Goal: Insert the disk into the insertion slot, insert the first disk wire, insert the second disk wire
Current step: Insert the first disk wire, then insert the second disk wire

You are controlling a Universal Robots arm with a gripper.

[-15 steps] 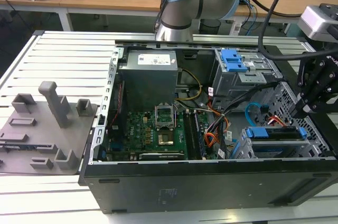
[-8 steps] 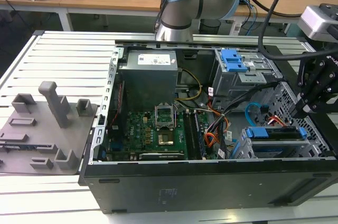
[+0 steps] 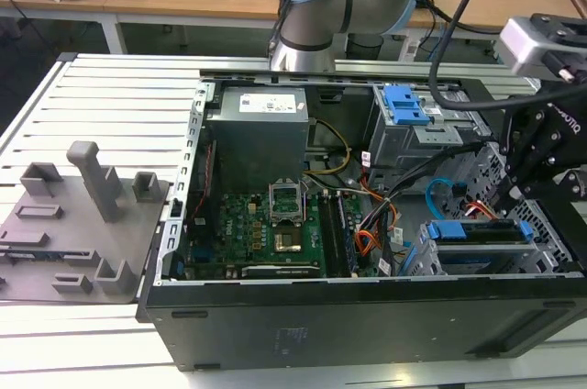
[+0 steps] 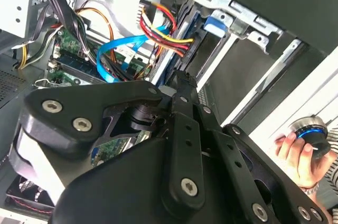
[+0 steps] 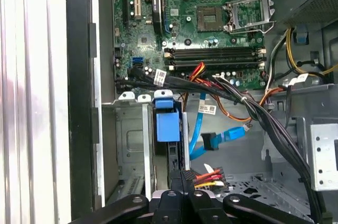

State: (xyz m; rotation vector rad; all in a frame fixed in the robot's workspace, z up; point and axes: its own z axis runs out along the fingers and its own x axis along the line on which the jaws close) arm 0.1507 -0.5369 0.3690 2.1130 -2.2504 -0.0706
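The disk (image 3: pixel 477 231), in its blue carrier (image 5: pixel 168 123), sits inside the insertion slot of the light-grey cage (image 5: pixel 129 142) at the exterior view's right. My gripper (image 5: pixel 182 177) hangs over the disk's rear edge, fingers shut on the dark plug of the first disk wire, a red, yellow and orange bundle (image 5: pixel 210 176) that shows in both wrist views (image 4: pixel 163 31). The second disk wire (image 5: pixel 198 129), thin and light blue, loops beside the cage, and its plug (image 5: pixel 212 142) lies free of the disk. The exterior view has my gripper (image 3: pixel 512 194) above the carrier.
A taller grey cage with a blue latch (image 3: pixel 404 105) stands behind the disk cage. Black cable bundles (image 5: pixel 253 110) cross between the motherboard (image 3: pixel 257 224) and the cages. A person's hand (image 4: pixel 298 155) holds a round device outside the case. Grey fixtures (image 3: pixel 83 215) lie at the exterior view's left.
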